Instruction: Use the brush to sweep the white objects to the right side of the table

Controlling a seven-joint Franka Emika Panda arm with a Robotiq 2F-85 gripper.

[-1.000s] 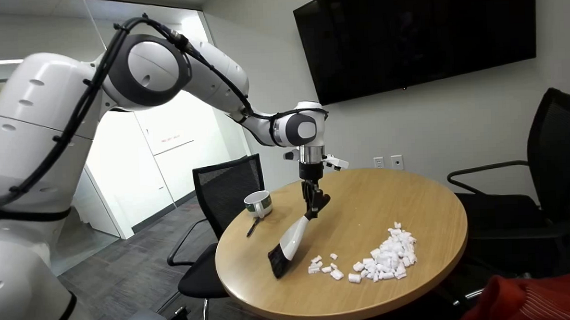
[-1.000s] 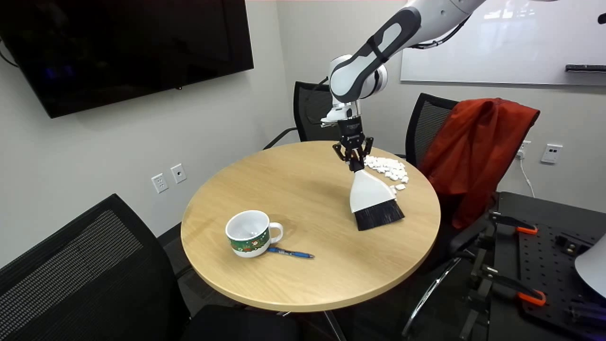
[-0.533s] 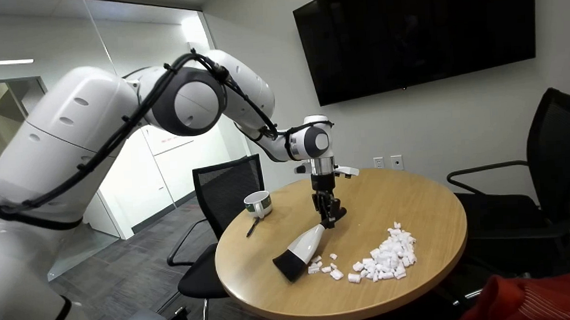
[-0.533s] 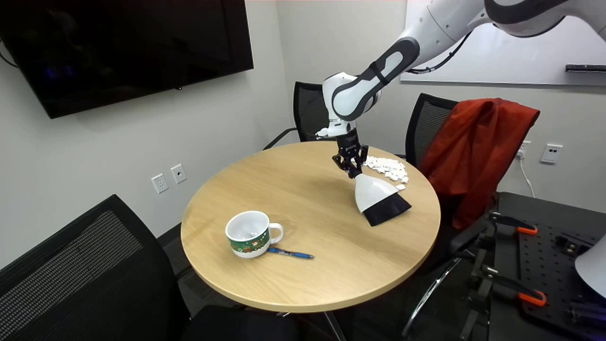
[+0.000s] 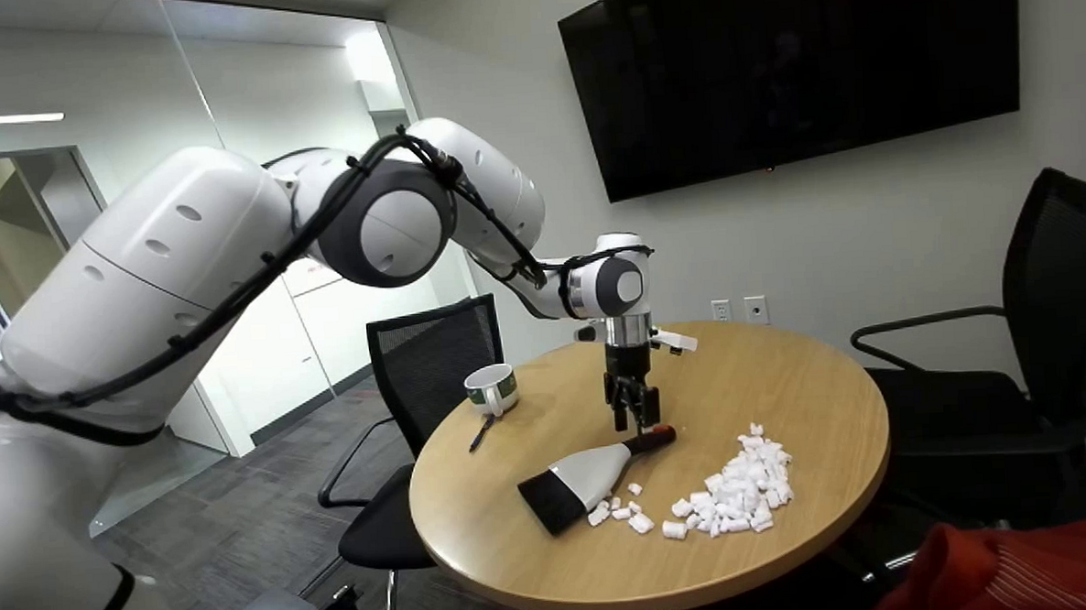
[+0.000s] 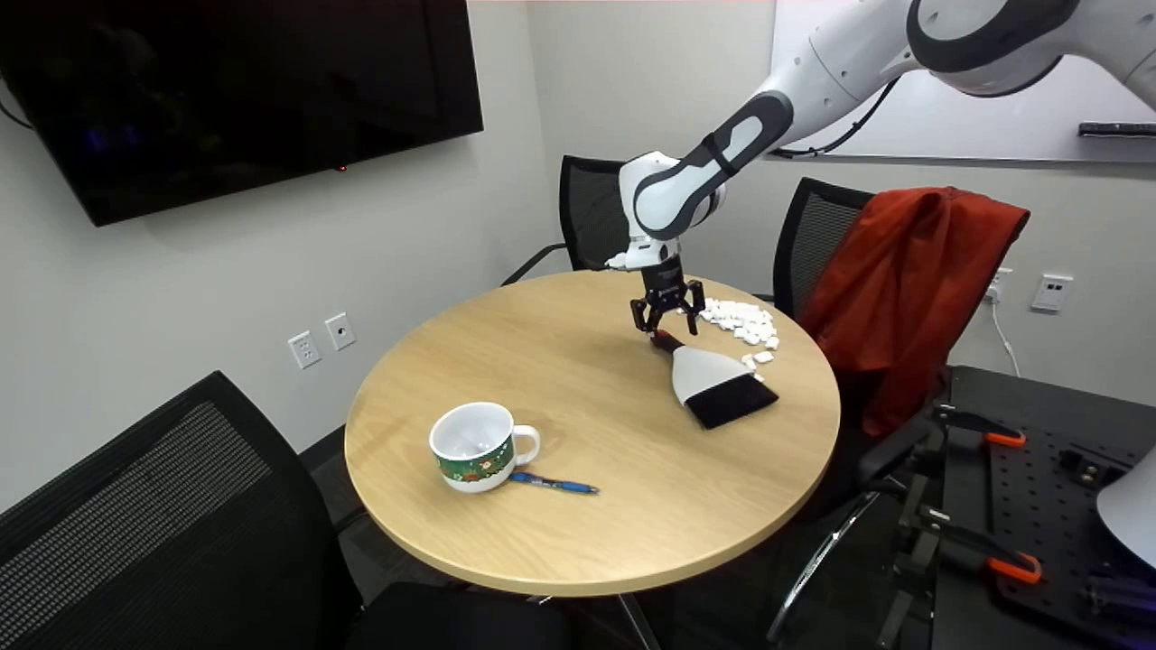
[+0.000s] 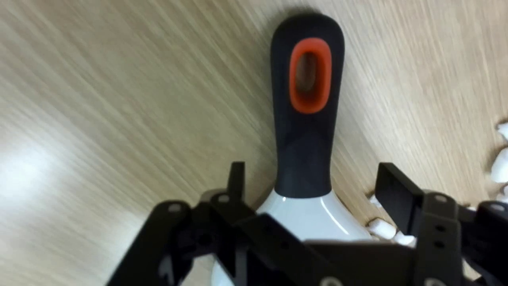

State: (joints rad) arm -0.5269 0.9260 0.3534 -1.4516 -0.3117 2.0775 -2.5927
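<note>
The brush (image 5: pixel 596 472) lies on the round wooden table (image 5: pixel 738 361), its black bristles pointing away from the main pile. Over its dark handle (image 7: pixel 303 159) my gripper (image 7: pixel 313 172) stands open, with a gap on either side of the handle. In an exterior view the gripper (image 6: pixel 670 329) is just above the handle's end, fingers spread. A heap of white objects (image 5: pixel 743 489) sits towards one side of the table. A few stray bits (image 5: pixel 621 511) lie close beside the brush head, partly hidden by a finger in the wrist view.
A white and green mug (image 6: pixel 479 447) stands on the table with a blue pen (image 6: pixel 555 483) beside it. Black chairs (image 5: pixel 436 365) surround the table, one draped with a red jacket (image 6: pixel 903 271). A screen (image 5: pixel 798 65) hangs on the wall.
My gripper came down with the brush, then opened and let go of the handle. The brush shifted slightly towards the white bits and now rests flat on the table.
</note>
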